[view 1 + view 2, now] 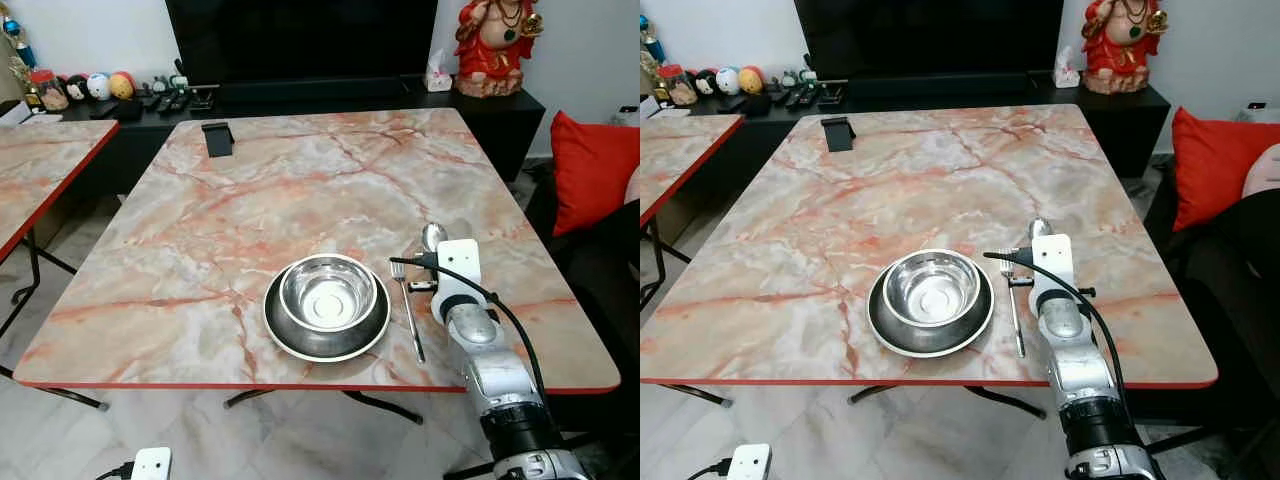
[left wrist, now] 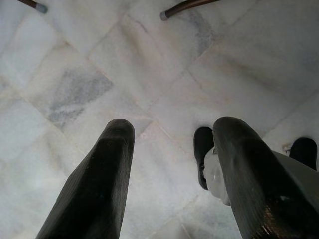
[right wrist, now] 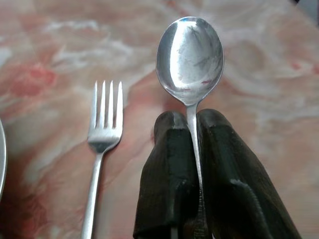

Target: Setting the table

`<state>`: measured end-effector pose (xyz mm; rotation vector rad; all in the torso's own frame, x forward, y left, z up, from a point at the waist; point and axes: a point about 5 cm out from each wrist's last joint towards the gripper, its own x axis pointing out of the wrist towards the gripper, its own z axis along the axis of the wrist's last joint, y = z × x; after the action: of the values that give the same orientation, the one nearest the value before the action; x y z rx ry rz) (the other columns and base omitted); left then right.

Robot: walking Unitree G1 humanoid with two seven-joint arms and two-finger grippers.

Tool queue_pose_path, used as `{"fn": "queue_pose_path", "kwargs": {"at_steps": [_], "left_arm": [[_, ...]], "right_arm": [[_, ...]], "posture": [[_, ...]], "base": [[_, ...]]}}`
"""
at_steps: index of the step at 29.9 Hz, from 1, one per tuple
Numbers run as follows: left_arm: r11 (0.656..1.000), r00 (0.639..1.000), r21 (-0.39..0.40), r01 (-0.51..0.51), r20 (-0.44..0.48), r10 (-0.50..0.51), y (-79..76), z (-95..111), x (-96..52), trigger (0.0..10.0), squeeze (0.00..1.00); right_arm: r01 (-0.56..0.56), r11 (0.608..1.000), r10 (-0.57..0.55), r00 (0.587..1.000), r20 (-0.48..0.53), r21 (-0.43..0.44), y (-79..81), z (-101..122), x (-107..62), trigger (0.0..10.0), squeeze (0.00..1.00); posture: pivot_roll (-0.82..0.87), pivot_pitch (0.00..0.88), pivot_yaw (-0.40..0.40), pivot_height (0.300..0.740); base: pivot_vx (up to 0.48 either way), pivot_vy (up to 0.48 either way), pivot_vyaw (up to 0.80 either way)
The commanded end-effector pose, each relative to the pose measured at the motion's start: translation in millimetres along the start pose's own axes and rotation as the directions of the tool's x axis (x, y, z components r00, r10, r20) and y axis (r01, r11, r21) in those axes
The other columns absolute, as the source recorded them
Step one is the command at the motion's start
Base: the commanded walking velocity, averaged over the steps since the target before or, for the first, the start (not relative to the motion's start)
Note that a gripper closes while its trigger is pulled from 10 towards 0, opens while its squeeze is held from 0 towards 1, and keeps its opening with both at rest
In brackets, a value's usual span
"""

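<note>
Steel spoon (image 3: 190, 55) pinched by its handle in our right gripper (image 3: 192, 129), low over the marble table (image 1: 250, 200) just right of the fork (image 1: 408, 310).

To place it well we lower it flat, parallel to the fork beside the bowl (image 1: 328, 292) and plate (image 1: 290, 335), then spread the fingers. Our left gripper (image 2: 172, 149) hangs spread over the floor. We read no writing anywhere.
</note>
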<state>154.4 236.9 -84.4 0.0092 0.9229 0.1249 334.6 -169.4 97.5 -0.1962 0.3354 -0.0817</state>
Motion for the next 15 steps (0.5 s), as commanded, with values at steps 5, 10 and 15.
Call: {"fn": "queue_pose_path", "kwargs": {"at_steps": [5, 10, 15], "left_arm": [[1.000, 1.000, 0.001, 0.004, -0.022, -0.004, -0.5, -3, -0.3, 10.0, 0.00], [1.000, 1.000, -0.005, 0.004, -0.020, -0.004, -0.7, -3, -0.1, 10.0, 0.00], [1.000, 1.000, -0.006, 0.005, -0.020, -0.005, -0.6, -3, -0.4, 10.0, 0.00]], "right_arm": [[-0.037, 0.999, 0.036, 0.999, -0.041, -0.024, 4.4, -3, -2.0, 10.0, 0.00], [-0.035, 0.999, 0.034, 0.997, -0.064, -0.017, 5.8, -7, -3.0, 10.0, 0.00], [-0.027, 0.999, 0.025, 0.997, -0.076, -0.020, 5.0, -10, -2.5, 10.0, 0.00]], "posture": [[-0.08, 0.000, 0.060, 0.720], [-0.08, 0.000, 0.059, 0.720], [-0.08, 0.000, 0.059, 0.720]], "base": [[0.000, 0.000, 0.00], [0.000, 0.000, 0.00], [0.000, 0.000, 0.00]]}}
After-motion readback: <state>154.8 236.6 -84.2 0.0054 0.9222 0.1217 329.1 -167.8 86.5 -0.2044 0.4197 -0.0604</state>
